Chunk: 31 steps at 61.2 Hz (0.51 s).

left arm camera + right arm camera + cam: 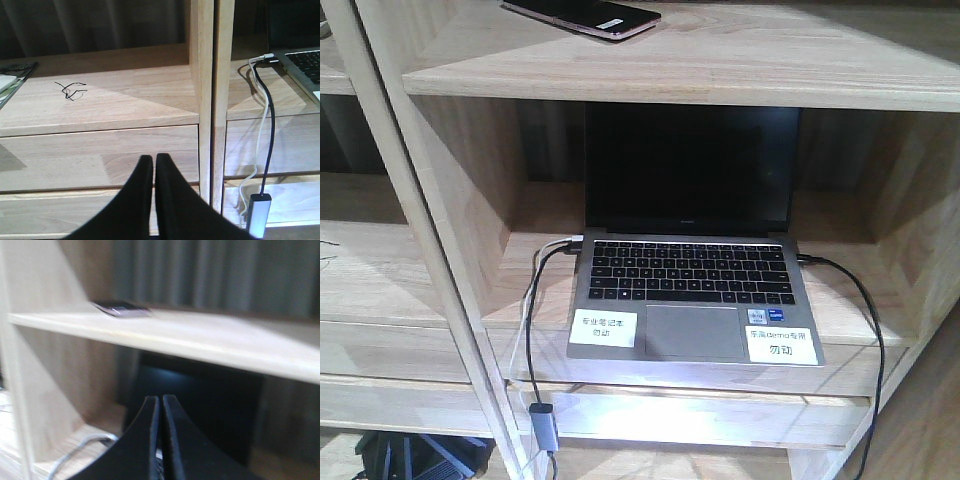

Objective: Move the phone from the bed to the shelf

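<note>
The black phone (588, 16) with its rose-gold edge lies flat on the upper board of the pale wooden shelf (720, 70). It shows again in the right wrist view as a dark slab (121, 309) on that board, up and left of my right gripper (161, 399). That gripper is shut and empty, hanging below the board in front of the laptop screen. My left gripper (154, 159) is shut and empty too, facing the lower boards of the shelf (100, 145) left of an upright post. The bed is out of view.
An open grey laptop (690, 290) sits on the shelf's middle board with white labels on its palm rest. Black and white cables (262, 130) hang from its left side to a grey adapter (257, 215). A thin black wire scrap (70, 90) lies on the left board.
</note>
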Motion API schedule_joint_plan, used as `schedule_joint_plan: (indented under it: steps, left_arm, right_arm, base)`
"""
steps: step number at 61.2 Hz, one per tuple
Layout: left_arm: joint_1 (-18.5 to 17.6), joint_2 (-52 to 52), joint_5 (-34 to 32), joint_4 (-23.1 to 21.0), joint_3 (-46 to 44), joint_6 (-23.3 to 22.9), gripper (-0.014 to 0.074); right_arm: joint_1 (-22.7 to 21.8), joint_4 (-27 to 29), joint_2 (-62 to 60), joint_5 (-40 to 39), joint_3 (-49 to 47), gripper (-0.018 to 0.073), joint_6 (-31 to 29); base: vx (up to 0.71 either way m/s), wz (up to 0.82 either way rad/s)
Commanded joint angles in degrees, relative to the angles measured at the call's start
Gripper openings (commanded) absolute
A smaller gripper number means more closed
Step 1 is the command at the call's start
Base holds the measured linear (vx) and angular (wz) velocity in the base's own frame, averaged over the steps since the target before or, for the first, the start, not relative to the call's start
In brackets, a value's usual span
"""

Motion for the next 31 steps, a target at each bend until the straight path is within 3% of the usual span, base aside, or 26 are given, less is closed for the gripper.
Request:
schedule_joint_plan:
  steps: [1, 7, 12, 19, 31]
  left_arm:
    - [-0.4, -0.2, -4.2, -0.5, -1.3, -0.3, 0.0001]
    - [-0.4, -0.2, -4.2, -0.5, -1.3, -0.3, 0.0001]
    - [-0.4, -0.2, -4.2, -0.5, -1.3, -0.3, 0.0001]
    - [-0.4, -0.2, -4.2, -0.5, -1.3, -0.3, 0.0001]
    - [-0.4, -0.2, -4.2, -0.5, -1.3, -0.3, 0.0001]
  right_arm:
    - [-0.2, -13.7, 0.7, -3.1, -1.5, -0.0005, 14.4]
    - [-0.2, -26.7, 0.7, -3.1, -1.5, -0.0005, 27.5]
    - [-0.4, -33.1, 0.7, -2.7, -1.5, -0.0005, 33.5]
    - [-4.1, -33.5, 0.4, -0.4, -1.3, -0.0005, 34.6]
    - [-14.2, -32.2, -4.2, -1.2, 5.4, -0.0005, 34.2]
  base:
    - [0.00, 0.00]
    - [0.00, 0.00]
    - [0.00, 0.00]
    - [0.00, 0.00]
    - [0.00, 0.00]
